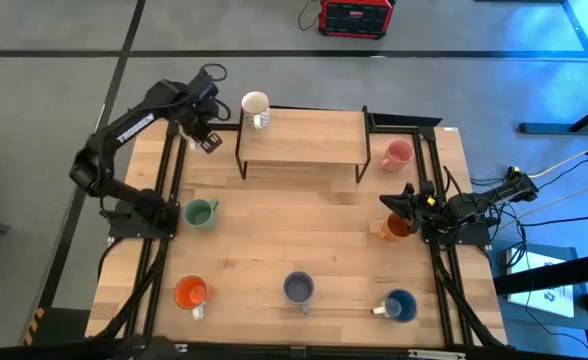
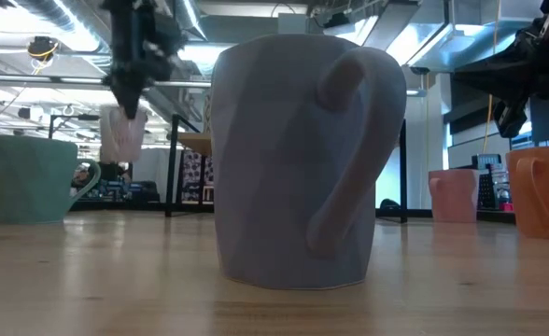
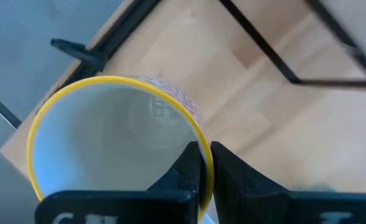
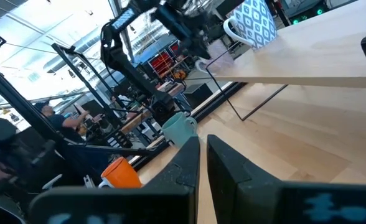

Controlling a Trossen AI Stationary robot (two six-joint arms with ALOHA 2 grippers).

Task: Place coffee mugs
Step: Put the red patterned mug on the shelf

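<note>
My left gripper [image 1: 206,138] is shut on a cream mug with a yellow rim [image 3: 108,143], held in the air over the table's far left corner; the low view shows this mug [image 2: 123,133] hanging under the fingers. A white mug with a blue pattern [image 1: 255,108] stands on the wooden shelf [image 1: 304,135]. On the table stand the pink [image 1: 396,155], amber [image 1: 396,228], green [image 1: 200,213], orange [image 1: 190,293], lavender [image 1: 298,289] and blue [image 1: 400,306] mugs. My right gripper [image 1: 394,205] is shut and empty, just beside the amber mug. My left gripper holds the cream mug by its wall at the rim [image 3: 198,134], one finger inside the mug and one outside. The fingers come from above, pointing down. The mug hangs below them, its mouth up, clear of the table.
The shelf stands on thin black legs at the table's far middle, with bare top to the right of the patterned mug. Black frame rails run along the table's left and right edges. The table's middle is bare wood.
</note>
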